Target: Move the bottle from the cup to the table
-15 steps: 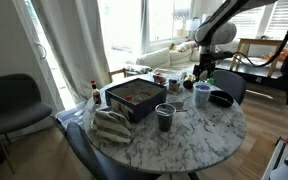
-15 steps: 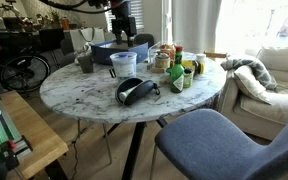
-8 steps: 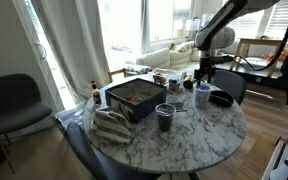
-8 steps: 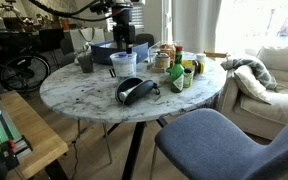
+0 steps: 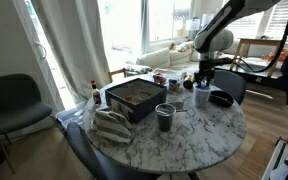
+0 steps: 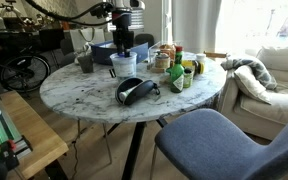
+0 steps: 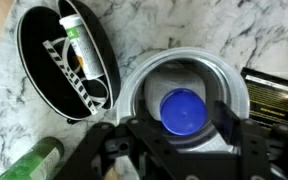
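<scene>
The bottle (image 7: 181, 112), visible from the wrist camera only as a round blue cap, stands inside the cup (image 7: 149, 72), near the middle of its opening and clear of the pale rim; the cup rests on the white, grey-veined marble of the table (image 7: 254, 35); the gripper (image 7: 181, 140) hangs directly over the cup, its dark jaws spread wide, one to each side of the opening, gripping nothing; in both exterior views the gripper (image 5: 203, 82) (image 6: 123, 47) sits just above the cup (image 5: 202, 96) (image 6: 123, 66), with the arm rising from it, and the bottle's blue cap can be made out at the cup's rim; the cup stands on the round table (image 5: 189, 140) (image 6: 79, 92) near its edge; a low black case (image 7: 39, 35) (image 5: 221, 98) lies just beside the cup, holding a white tube (image 7: 82, 42) with a green label; a green bottle (image 7: 29, 160) lies near the cup on the case's side; opposite the bowl, a dark flat thing (image 7: 274, 95) with pale lettering lies just beside the cup; in an exterior view a dark grey see-through cup (image 5: 165, 117) stands well apart from the cup, and a large dark box (image 5: 134, 98) sits farther off; in an exterior view a cluster of bottles and jars (image 6: 179, 68) stands near the cup.
</scene>
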`<action>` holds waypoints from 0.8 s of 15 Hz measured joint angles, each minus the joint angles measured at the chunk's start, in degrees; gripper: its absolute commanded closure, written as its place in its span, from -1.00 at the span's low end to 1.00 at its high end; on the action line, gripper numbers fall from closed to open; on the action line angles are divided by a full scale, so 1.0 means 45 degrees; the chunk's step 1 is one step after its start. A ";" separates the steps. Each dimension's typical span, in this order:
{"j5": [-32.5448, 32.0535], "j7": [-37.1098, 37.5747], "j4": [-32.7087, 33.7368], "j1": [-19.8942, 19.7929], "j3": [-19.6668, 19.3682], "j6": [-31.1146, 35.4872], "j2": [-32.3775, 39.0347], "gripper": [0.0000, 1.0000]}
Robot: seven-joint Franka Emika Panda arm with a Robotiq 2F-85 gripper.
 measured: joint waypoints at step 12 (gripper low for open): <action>-0.0141 -0.0042 0.0355 -0.0004 0.0017 -0.0995 -0.0708 0.62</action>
